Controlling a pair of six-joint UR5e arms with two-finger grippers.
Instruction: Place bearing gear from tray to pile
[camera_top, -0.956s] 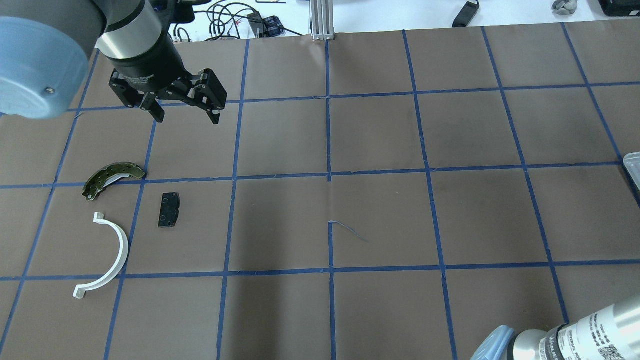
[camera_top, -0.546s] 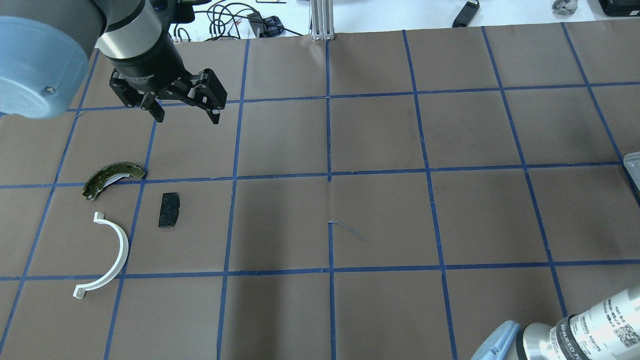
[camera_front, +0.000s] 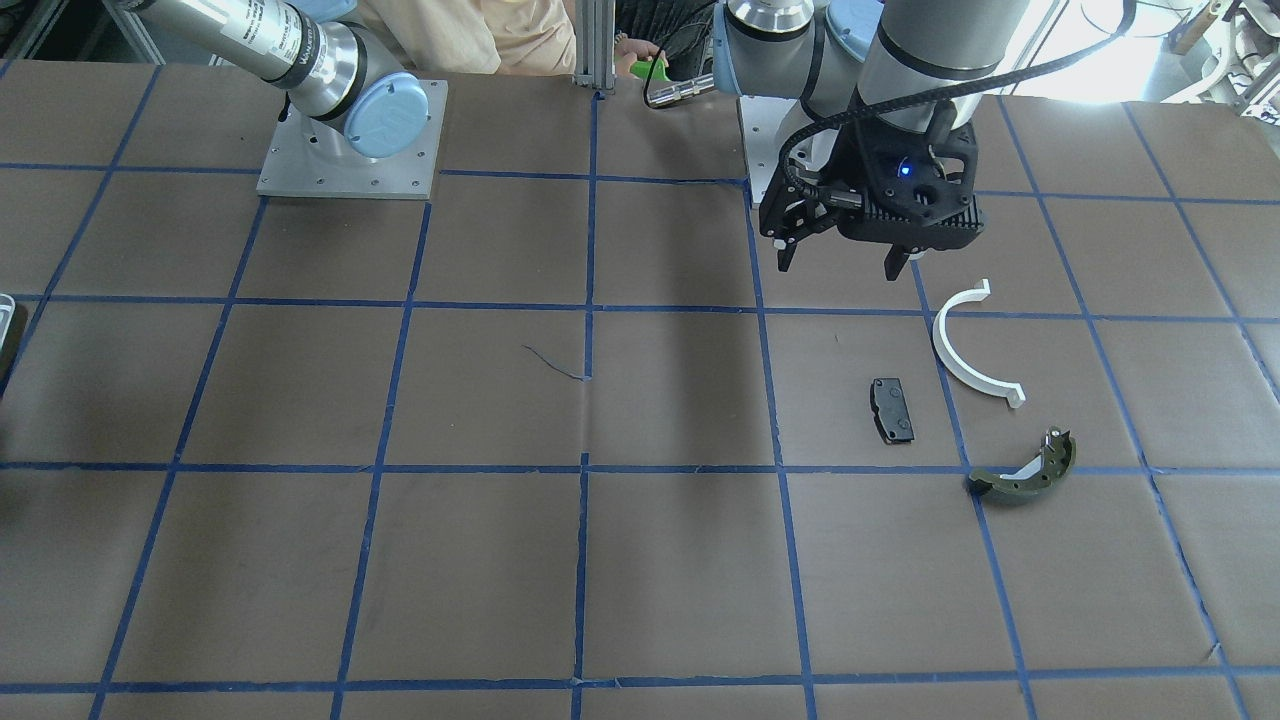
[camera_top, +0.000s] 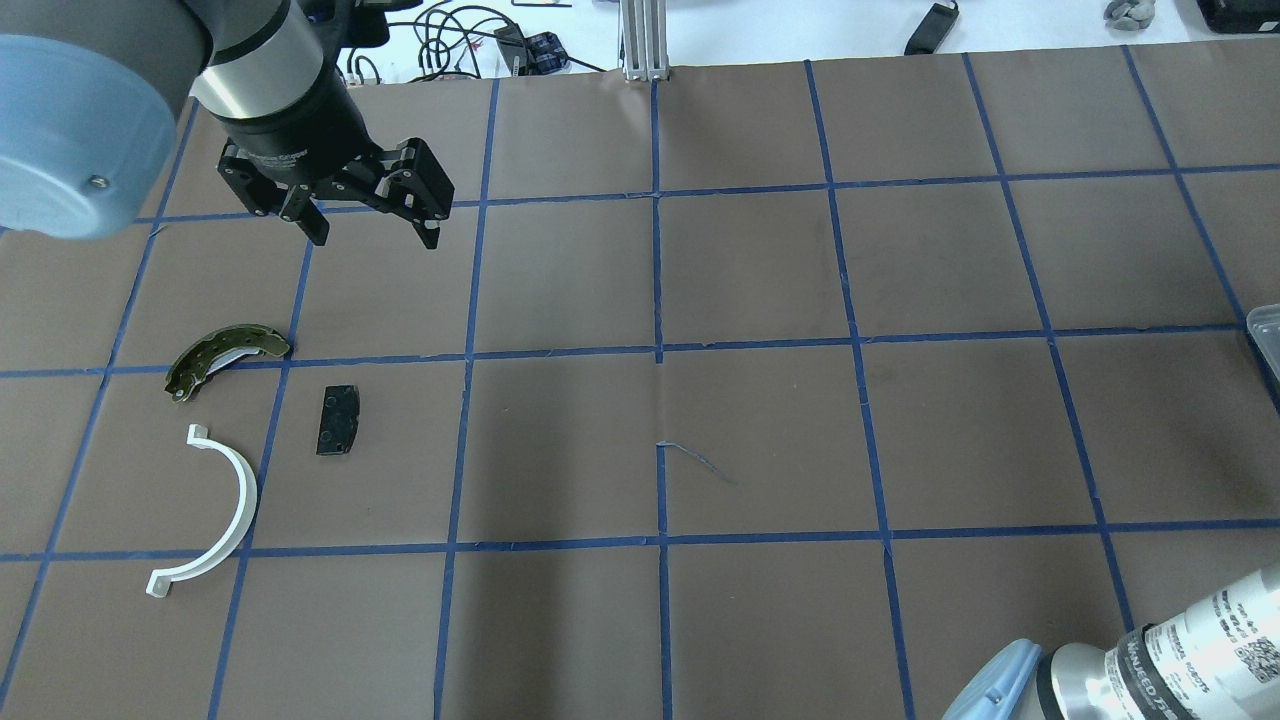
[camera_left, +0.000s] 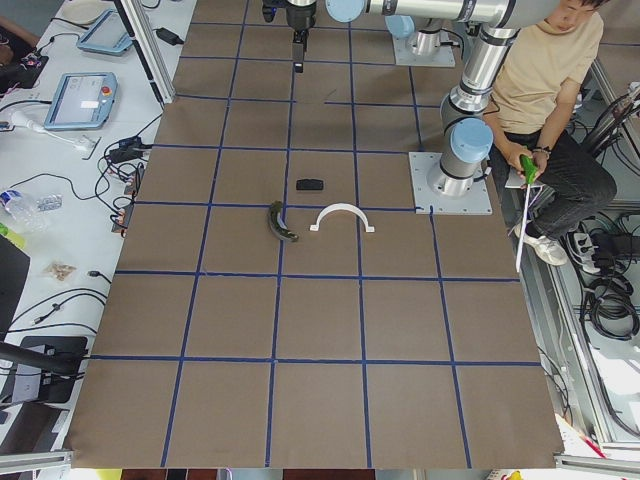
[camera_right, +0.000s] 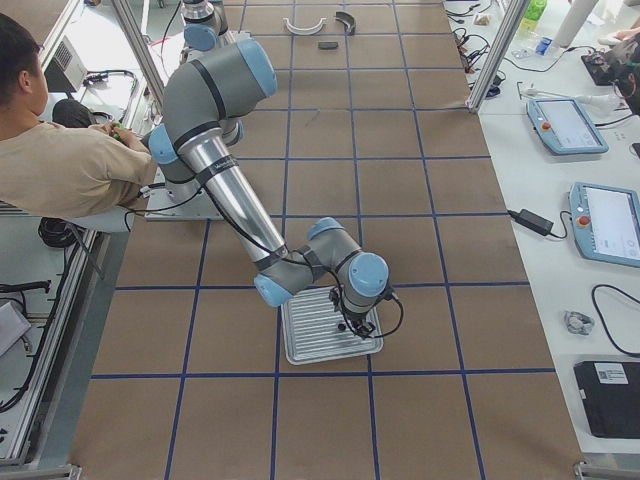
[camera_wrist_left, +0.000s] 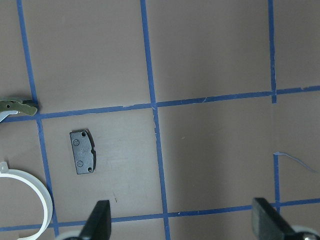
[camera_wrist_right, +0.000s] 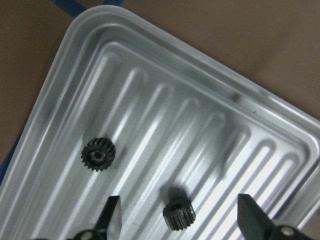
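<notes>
The tray (camera_wrist_right: 165, 115) is a ribbed silver tray; it also shows in the exterior right view (camera_right: 300, 345) and as a sliver at the overhead view's right edge (camera_top: 1265, 335). Two small black bearing gears lie in it: one (camera_wrist_right: 98, 155) at the left, one (camera_wrist_right: 179, 215) between my right gripper's fingers. My right gripper (camera_wrist_right: 182, 222) is open just above the tray. The pile is a white half-ring (camera_top: 235, 500), a black plate (camera_top: 338, 420) and an olive brake shoe (camera_top: 225, 350). My left gripper (camera_top: 375, 235) is open and empty, hovering beyond the pile.
The table is brown paper with a blue tape grid. An aluminium post (camera_top: 645, 40) and cables stand at the far edge. An operator in a beige shirt (camera_right: 60, 160) sits behind the robot bases. Teach pendants (camera_right: 600, 215) lie on a side table.
The right arm's wrist at the overhead view's bottom right has shifted to the right. The left arm and the pile have not moved.
</notes>
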